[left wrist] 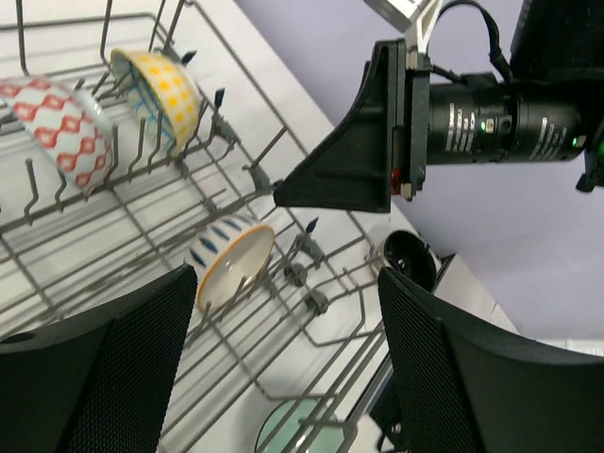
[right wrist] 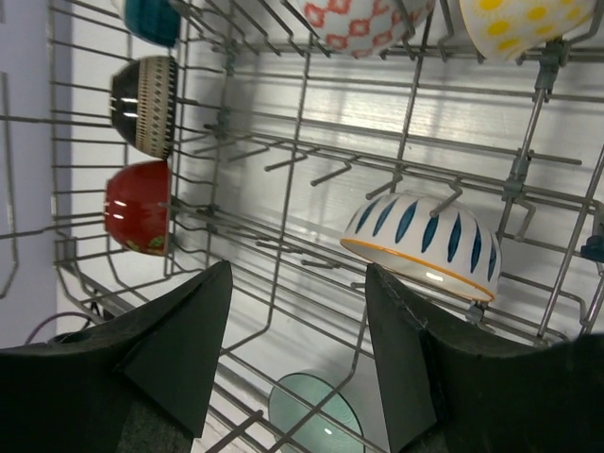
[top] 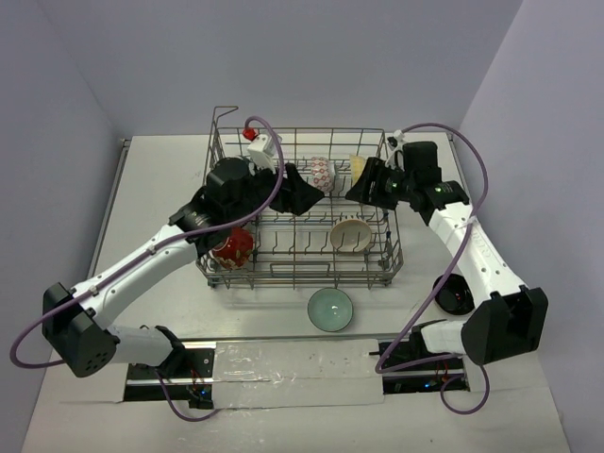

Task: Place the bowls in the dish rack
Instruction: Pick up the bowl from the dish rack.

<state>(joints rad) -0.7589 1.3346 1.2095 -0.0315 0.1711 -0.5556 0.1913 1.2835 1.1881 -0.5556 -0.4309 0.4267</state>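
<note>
Both arms are over the dish rack (top: 302, 280), neither carrying anything. Left gripper (top: 300, 193) hangs mid-rack, jaws spread, nothing between the fingers (left wrist: 113, 377) in its own camera. Right gripper (top: 363, 179) is at the rack's back right, jaws also apart and empty, only wire and tines between them. Reads as the left free for a pick and the right closing, not mid-placement.

In the rack, all tipped on edge between tines, which keeps them from rolling: red bowl (top: 232, 247) at the lower left, red-patterned bowl (top: 323, 173) and yellow-dotted bowl (left wrist: 160, 90) along the back row, blue-striped bowl (top: 351, 235) right of centre. The right wrist view also shows a teal bowl (right wrist: 151, 19) and a black banded bowl (right wrist: 146, 104) in line with the red one. From overhead the left arm covers those two.

Not in yet: pale green bowl (top: 330, 309), upright on the table just in front of the rack's near wall, and a plain black bowl (left wrist: 408, 262) on the table right of the rack, just beside the right arm from above.

My read: mostly done, two to go. Green sits between the two bases, so either arm could take it. Black is the right arm's job. Watch item: the grippers sit close together over the rack, so one should back out before the other swings.
</note>
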